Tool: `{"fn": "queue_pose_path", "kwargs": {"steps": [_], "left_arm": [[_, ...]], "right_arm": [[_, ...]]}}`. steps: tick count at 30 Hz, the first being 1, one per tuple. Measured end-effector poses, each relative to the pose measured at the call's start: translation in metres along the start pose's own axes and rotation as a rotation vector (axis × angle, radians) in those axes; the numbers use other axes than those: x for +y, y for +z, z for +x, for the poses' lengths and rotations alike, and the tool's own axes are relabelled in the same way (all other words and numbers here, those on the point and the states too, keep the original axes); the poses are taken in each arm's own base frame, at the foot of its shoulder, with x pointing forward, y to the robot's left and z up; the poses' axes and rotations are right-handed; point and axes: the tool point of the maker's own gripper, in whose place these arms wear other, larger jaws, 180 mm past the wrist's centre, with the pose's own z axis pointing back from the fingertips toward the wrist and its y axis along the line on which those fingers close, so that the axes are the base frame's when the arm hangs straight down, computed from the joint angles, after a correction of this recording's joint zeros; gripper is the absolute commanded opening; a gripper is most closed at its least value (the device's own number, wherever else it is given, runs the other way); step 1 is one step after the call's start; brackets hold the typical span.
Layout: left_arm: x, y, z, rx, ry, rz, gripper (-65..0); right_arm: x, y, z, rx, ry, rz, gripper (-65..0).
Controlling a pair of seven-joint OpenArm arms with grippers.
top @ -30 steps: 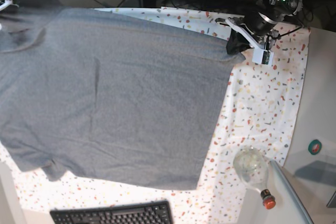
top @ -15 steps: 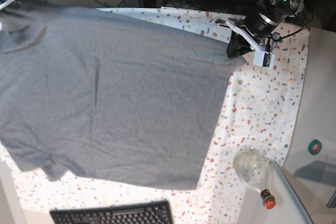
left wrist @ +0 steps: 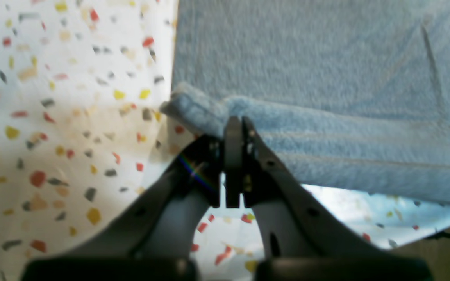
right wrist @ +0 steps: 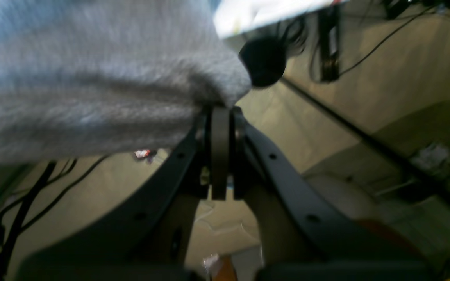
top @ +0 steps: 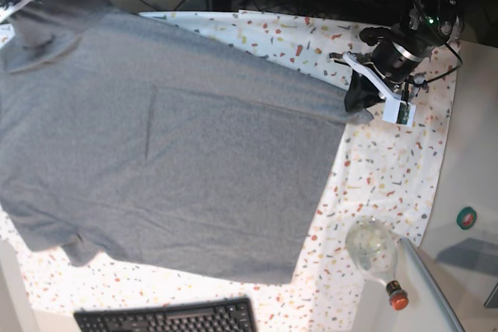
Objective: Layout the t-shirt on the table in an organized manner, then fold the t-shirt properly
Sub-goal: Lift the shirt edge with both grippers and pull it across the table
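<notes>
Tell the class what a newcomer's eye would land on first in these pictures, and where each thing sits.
First comes the grey t-shirt, spread wide over the left and middle of the speckled table. Next, the left gripper at the table's far right, shut on the shirt's hem corner, and the right gripper pinching another bunch of the fabric out past the table's edge. Last, a clear bottle with an orange cap lies near the front right corner.

1. A grey t-shirt (top: pixel 171 145) lies spread across the speckled table (top: pixel 397 169).
2. At far right, the left gripper (top: pixel 359 97) pinches its corner.
3. A keyboard (top: pixel 167 318) sits near; a bottle (top: pixel 377 258) lies near right.
</notes>
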Motion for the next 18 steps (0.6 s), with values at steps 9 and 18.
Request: {"fn": "queue_pose_path", "kwargs": {"steps": [9, 18], "left_arm": [[0.003, -0.003, -0.009, 0.024, 0.01, 0.004, -65.0], [-0.01, -0.048, -0.045, 0.156, -0.114, -0.008, -65.0]], "right_arm": [[-0.001, -0.006, 0.0, -0.017, -0.002, 0.008, -65.0], [0.004, -0.08, 0.098, -0.057, 0.044, 0.097, -65.0]]}}
